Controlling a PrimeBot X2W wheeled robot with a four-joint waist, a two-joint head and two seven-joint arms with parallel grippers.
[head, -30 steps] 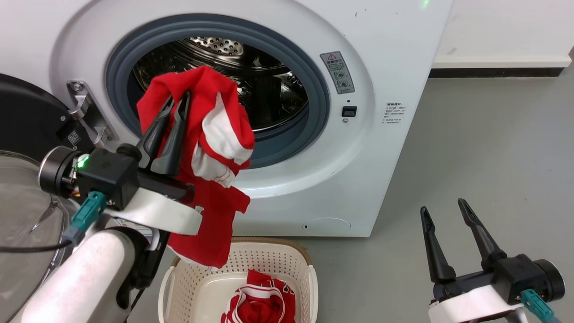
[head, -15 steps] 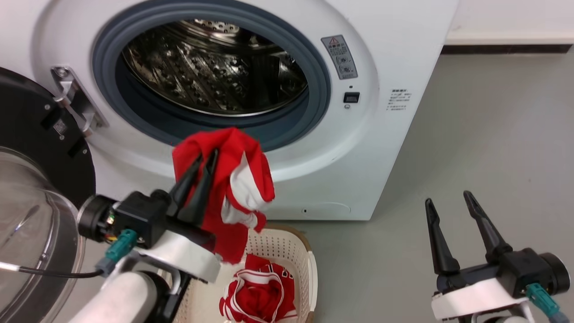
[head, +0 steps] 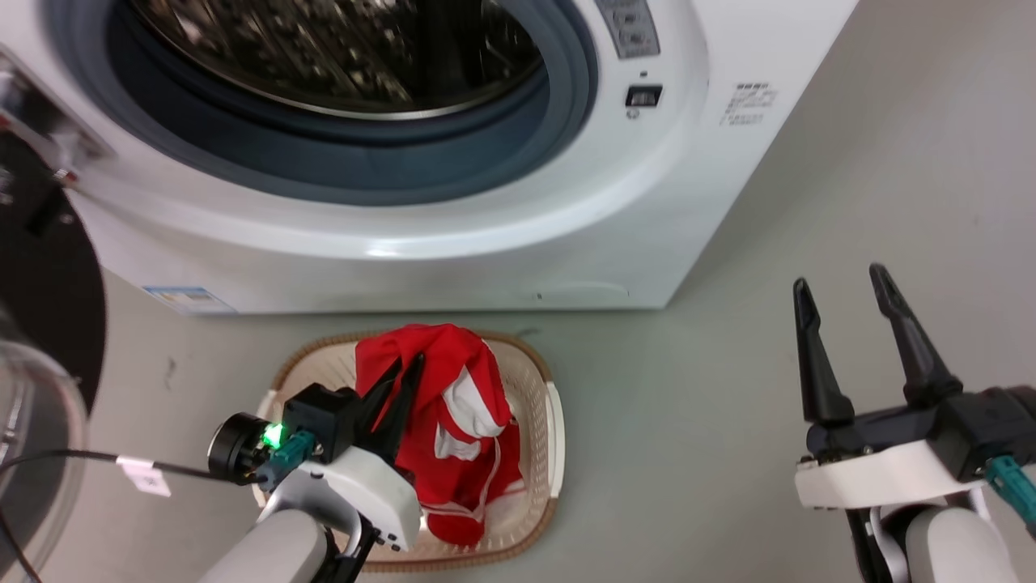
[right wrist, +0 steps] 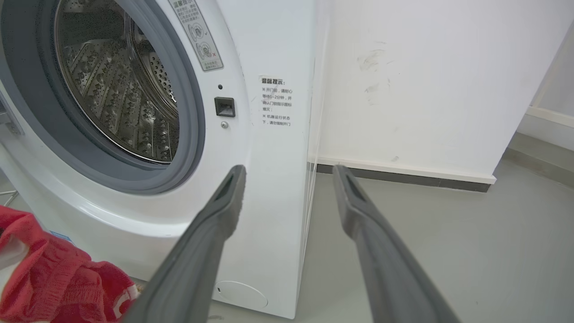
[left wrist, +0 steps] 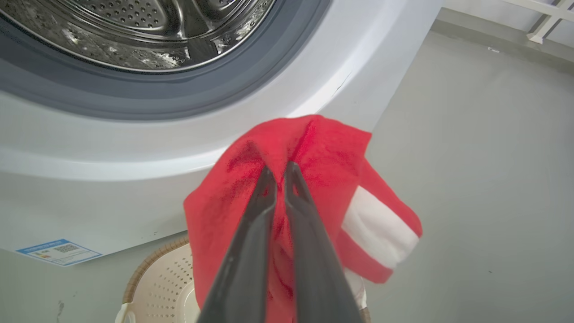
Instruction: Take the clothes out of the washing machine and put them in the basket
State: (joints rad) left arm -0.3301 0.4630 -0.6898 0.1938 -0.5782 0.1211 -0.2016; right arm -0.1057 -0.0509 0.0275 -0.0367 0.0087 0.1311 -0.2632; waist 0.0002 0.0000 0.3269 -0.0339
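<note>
Nearest the camera, the left gripper [head: 409,366] hangs over the near left part of the basket [head: 528,380], a green light [head: 271,436] glowing on its wrist. Its two dark fingers are pinched together on a fold of a red garment [head: 453,356] with white patches. In the left wrist view the tips almost meet, with the cloth bunched around them. The garment droops from the fingers down inside the basket. Low in the basket there is more red fabric with thin white trim [head: 486,486], and I cannot tell where the held piece ends and the lying cloth begins.

Well to the right of the basket, over bare grey floor [head: 688,405], the right gripper [head: 840,279] points upward with its jaws spread wide and nothing between them.

The oval cream basket stands on the floor, its far rim just in front of the washing machine [head: 486,243]. Beyond and to the left of the basket, the machine's black-rimmed glass door [head: 40,283] stands swung open. A blue label [head: 190,298] sits low on the white front, beyond the basket's left side. Above and beyond the basket is the grey gasket [head: 364,162] around the porthole, and inside it the perforated steel drum [head: 340,48], in whose visible part no cloth shows. In the right wrist view a white wall [right wrist: 403,89] rises behind the machine
</note>
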